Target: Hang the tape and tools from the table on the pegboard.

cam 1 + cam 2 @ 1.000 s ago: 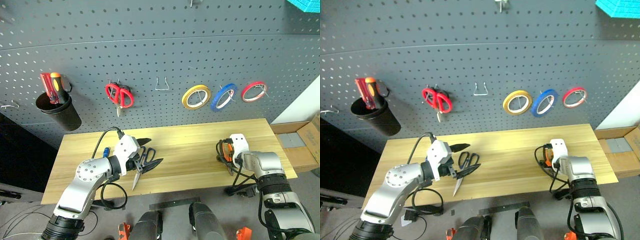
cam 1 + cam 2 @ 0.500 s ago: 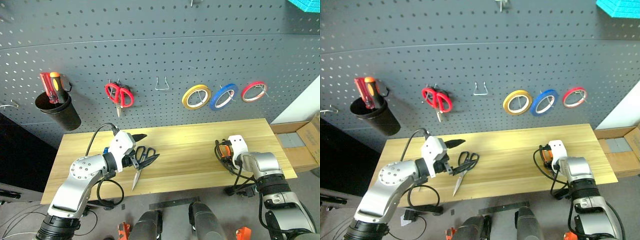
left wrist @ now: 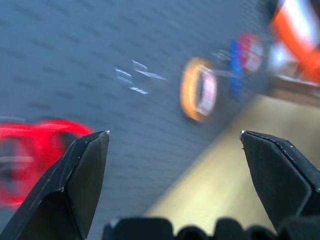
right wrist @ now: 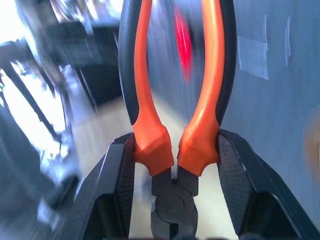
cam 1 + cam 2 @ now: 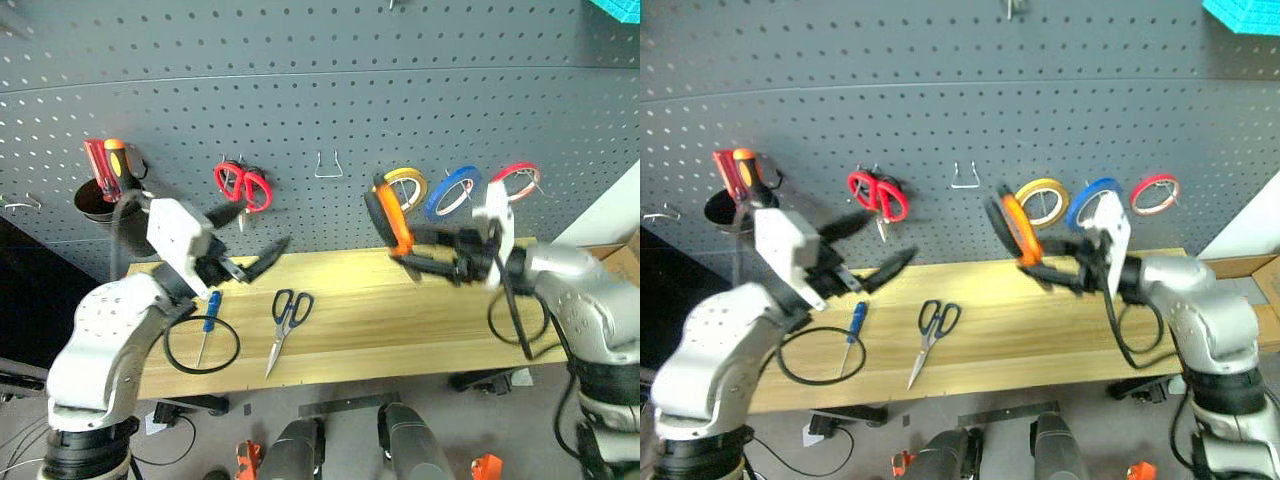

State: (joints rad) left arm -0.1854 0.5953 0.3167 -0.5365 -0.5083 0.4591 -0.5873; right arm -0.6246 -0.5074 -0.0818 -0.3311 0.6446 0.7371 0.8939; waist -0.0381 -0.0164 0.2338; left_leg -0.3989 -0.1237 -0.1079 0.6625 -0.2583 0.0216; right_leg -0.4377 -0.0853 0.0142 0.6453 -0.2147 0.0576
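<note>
My right gripper [image 5: 425,252] is shut on the pliers [image 5: 392,218] and holds them in the air in front of the pegboard [image 5: 300,90], their orange-and-black handles pointing up beside the yellow roll. In the right wrist view the fingers [image 4: 240,175] clamp the pliers [image 4: 150,145] near their joint. My left gripper [image 5: 250,235] hangs open and holds nothing, above the table's [image 5: 400,330] left part. The dark-handled scissors [image 5: 285,315] and the blue screwdriver [image 5: 208,318] lie flat on the table below it. The blue tape [image 5: 450,192] hangs on a hook.
Red scissors [image 5: 243,185], a yellow roll [image 5: 405,185] and a red roll [image 5: 515,180] hang on the board. An empty wire hook [image 5: 328,165] sits between them. A black cup [image 5: 95,200] holds red and orange screwdrivers. A black cable loop [image 5: 200,345] hangs from my left arm above the table.
My right gripper closed on the pliers and swung them up off the table and to the left. My left gripper rose away from the scissors, staying open and uncovering the blue screwdriver.
</note>
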